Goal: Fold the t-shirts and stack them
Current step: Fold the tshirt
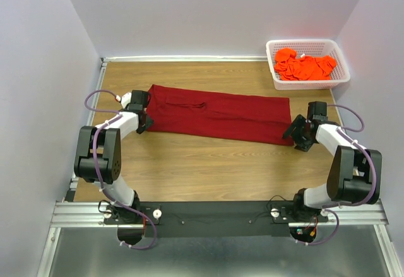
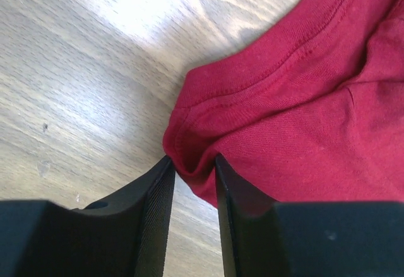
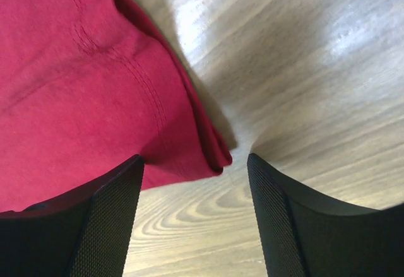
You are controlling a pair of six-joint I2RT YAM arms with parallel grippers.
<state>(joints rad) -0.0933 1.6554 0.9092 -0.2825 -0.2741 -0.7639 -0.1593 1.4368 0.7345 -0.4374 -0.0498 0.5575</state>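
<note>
The dark red t-shirt lies folded into a long band across the middle of the table. My left gripper is at its near left corner. In the left wrist view the left gripper is closing on a fold of the red cloth at the hemmed corner. My right gripper is at the shirt's near right corner. In the right wrist view the right gripper is open, low over the wood, and the corner of the red shirt lies between its tips. Orange t-shirts lie heaped in the basket.
The white mesh basket stands at the far right corner of the wooden table. Grey walls close in the left, back and right sides. Bare wood lies between the shirt and the arm bases.
</note>
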